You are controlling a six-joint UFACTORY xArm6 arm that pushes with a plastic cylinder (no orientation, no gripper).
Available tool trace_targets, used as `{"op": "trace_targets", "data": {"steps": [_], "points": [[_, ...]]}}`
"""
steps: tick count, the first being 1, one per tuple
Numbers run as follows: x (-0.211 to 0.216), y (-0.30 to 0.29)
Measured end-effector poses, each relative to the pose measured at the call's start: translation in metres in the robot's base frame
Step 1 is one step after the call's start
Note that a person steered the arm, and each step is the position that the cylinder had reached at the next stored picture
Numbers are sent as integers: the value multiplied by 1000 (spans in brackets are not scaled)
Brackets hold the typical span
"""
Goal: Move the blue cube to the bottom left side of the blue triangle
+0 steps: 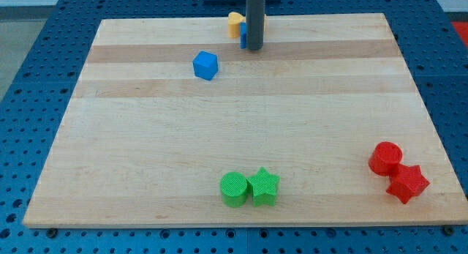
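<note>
The blue cube [205,65] sits on the wooden board [146,159] toward the view's top, left of centre. My tip [253,47] is at the view's top, right of the cube and apart from it. The rod hides most of a blue block [243,36], only a sliver of which shows at the rod's left; its shape cannot be made out. A yellow block [235,23] lies just left of the rod at the board's top edge, touching or next to that blue sliver.
A green cylinder [233,189] and a green star [263,186] stand side by side near the view's bottom centre. A red cylinder [385,157] and a red star [406,184] sit at the bottom right. A blue perforated table [29,100] surrounds the board.
</note>
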State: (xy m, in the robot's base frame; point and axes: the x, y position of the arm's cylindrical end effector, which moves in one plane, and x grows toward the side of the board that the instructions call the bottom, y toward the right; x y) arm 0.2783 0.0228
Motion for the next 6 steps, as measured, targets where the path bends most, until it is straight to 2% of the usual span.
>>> {"op": "trace_targets", "data": {"steps": [1,2,3,4,5,6], "points": [[33,15],[96,2],[136,-45],[131,-113],[90,-131],[41,-107]]}}
